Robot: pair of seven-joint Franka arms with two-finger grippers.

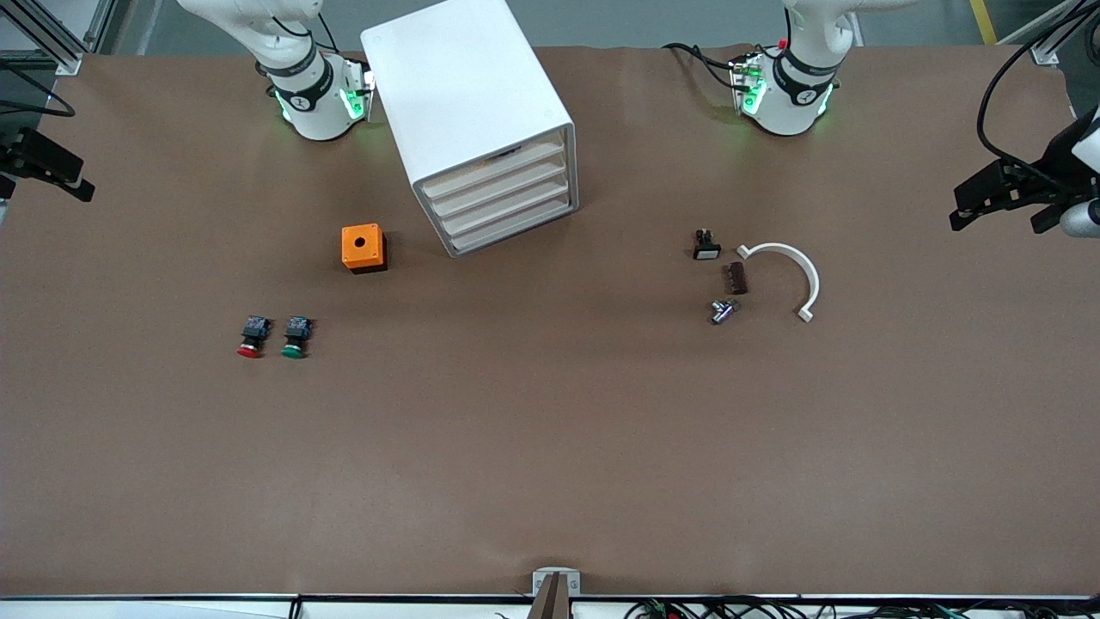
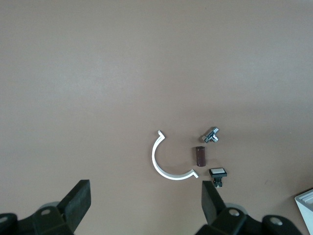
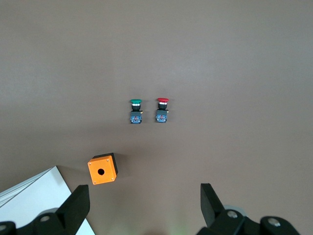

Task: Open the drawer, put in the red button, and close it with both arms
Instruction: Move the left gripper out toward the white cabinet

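Nearest the front camera: the red button (image 1: 250, 338), lying on its side on the table with its cap toward that camera. On the front view's dial it sits at 9 o'clock from table centre. A green button (image 1: 294, 337) lies just beside it at its 3 o'clock, apart from it. An orange box (image 1: 363, 247) stands at the pair's 1 o'clock.

The white cabinet (image 1: 468, 103) stands at 11 o'clock from centre. Its four drawers (image 1: 503, 202) are all shut. Which one is meant cannot be told.

A white curved clip (image 1: 795, 271) and three small parts lie at 3 o'clock from centre and play no part in the task.

Right gripper (image 3: 143, 205): raised at the right arm's end of the table, jaws spread wide, holding nothing.
Left gripper (image 2: 145, 205): raised at the left arm's end, jaws likewise wide and empty.

Assessment: no step has begun, and opening the drawer is first. The next move calls for one gripper to reach a drawer front and pull it straight out. The cabinet looks light and may slide unless braced.
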